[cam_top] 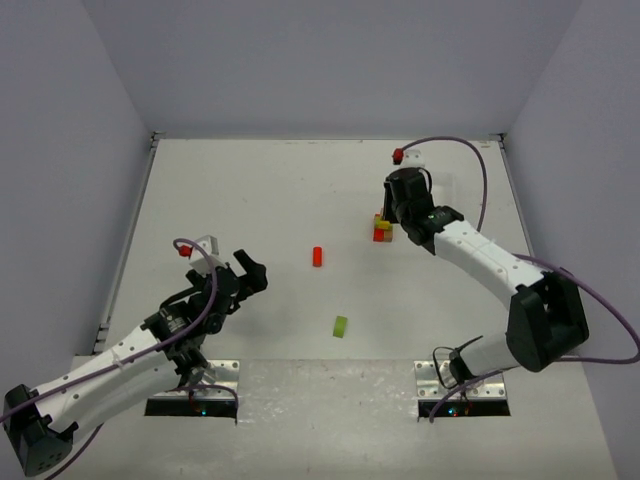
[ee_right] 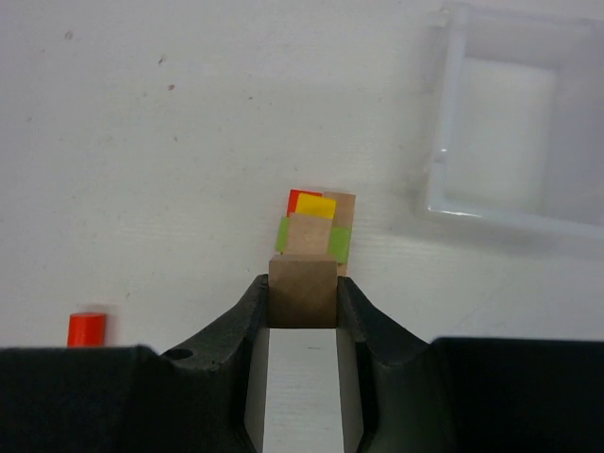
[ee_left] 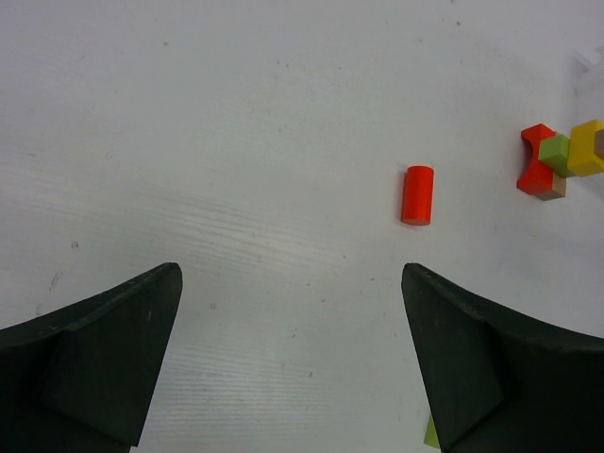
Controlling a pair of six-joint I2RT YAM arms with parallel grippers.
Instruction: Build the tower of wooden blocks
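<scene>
The tower stands at the middle right: red, yellow, lime green and plain brown blocks. It also shows in the right wrist view and the left wrist view. My right gripper is shut on a plain brown block, held just above and on the near side of the tower. A red cylinder lies loose at mid-table. A lime green block lies nearer the front. My left gripper is open and empty, facing the red cylinder from a distance.
The white rectangular tray sits just right of the tower, mostly hidden by the right arm in the top view. The red cylinder shows at the lower left of the right wrist view. Grey walls enclose the table.
</scene>
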